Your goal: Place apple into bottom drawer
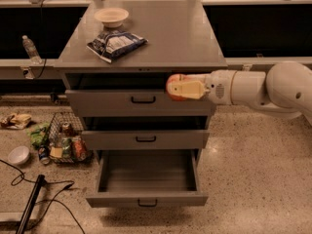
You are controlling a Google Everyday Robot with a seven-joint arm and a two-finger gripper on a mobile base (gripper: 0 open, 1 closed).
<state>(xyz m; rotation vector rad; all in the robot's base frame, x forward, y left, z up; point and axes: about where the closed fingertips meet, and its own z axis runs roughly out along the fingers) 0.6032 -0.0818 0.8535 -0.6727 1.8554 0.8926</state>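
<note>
My gripper (179, 88) reaches in from the right on a white arm and is shut on the red apple (172, 87). It holds the apple in the air in front of the top drawer's face, above and a little right of the open drawers. The bottom drawer (146, 198) of the grey cabinet is pulled far out and shows an empty grey floor. It lies well below the apple.
The middle drawer (145, 139) and top drawer (141, 101) are pulled out a little. On the cabinet top sit a cream bowl (111, 16) and a blue chip bag (116, 44). A wire basket of items (63, 138), a white bowl (18, 155) and cables (44, 199) lie on the floor at left.
</note>
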